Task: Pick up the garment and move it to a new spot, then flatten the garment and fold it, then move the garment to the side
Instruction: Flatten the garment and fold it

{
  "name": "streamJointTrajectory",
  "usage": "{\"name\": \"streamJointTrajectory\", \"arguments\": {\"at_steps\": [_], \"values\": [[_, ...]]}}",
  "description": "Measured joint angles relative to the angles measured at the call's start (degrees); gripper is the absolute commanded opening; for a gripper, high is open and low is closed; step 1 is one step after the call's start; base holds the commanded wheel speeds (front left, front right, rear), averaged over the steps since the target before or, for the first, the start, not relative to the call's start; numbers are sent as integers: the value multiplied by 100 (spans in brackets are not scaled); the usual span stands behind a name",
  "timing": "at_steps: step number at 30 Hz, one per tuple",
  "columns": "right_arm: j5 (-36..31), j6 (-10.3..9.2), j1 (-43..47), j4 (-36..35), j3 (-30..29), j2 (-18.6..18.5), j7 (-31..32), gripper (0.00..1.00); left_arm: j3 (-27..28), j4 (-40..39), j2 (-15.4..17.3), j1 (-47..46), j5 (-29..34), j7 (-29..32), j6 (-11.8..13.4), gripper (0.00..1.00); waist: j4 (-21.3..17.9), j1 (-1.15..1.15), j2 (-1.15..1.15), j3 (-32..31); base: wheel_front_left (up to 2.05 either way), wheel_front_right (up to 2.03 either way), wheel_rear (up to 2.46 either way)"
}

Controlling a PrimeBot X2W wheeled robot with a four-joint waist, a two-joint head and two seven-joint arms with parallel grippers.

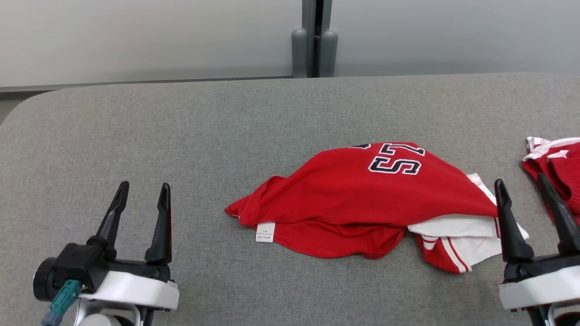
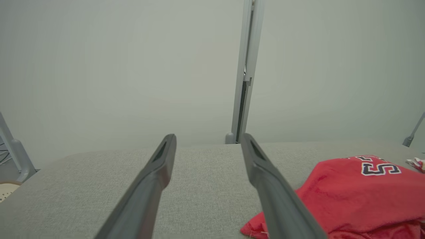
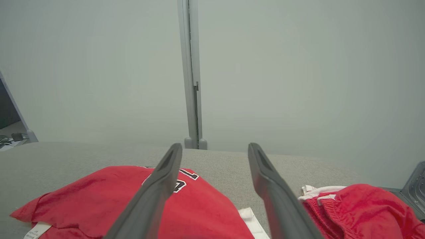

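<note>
The garment is a red jersey with dark, white-edged numbers and white trim. It lies crumpled in a heap on the grey table, right of centre, with a white label at its near left edge. My left gripper stands open over bare table, well to the left of the heap. My right gripper is open too, just off the jersey's right end, with nothing between its fingers. The left wrist view has the jersey to the right of the open left gripper. In the right wrist view the jersey lies under and left of the right gripper.
A second red and white piece of clothing lies at the table's right edge, seen again in the right wrist view. A grey post and pale wall panels stand behind the table's far edge. Bare table stretches left and far.
</note>
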Motion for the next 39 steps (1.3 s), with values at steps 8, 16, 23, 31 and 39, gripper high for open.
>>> {"name": "streamJointTrajectory", "arguments": {"at_steps": [8, 16, 23, 31, 39], "values": [[-67, 0, 424, -12, 155, 168, 125, 100, -31, 20, 101, 292, -78, 105, 16, 100, -96, 0, 0, -370, 0, 0, 0], [-71, 0, 451, -66, 144, 187, 166, 100, -42, -76, 141, 349, -88, 166, 68, 100, -132, 0, 0, -365, 0, 0, 0], [-73, 0, 449, -80, 151, 203, 168, 100, -48, -104, 160, 348, -89, 166, 86, 100, -115, 0, 0, -327, 0, 0, 0], [-81, 0, 384, 209, 411, 170, 304, 100, -90, -156, 175, 285, -90, 192, 99, 100, -76, 0, 0, -208, 0, 0, 0], [65, 0, 258, 1213, 924, 57, 364, 100, -196, -162, 118, 15, -69, 170, 46, 100, 96, 0, 0, 48, 0, 0, 0]]}}
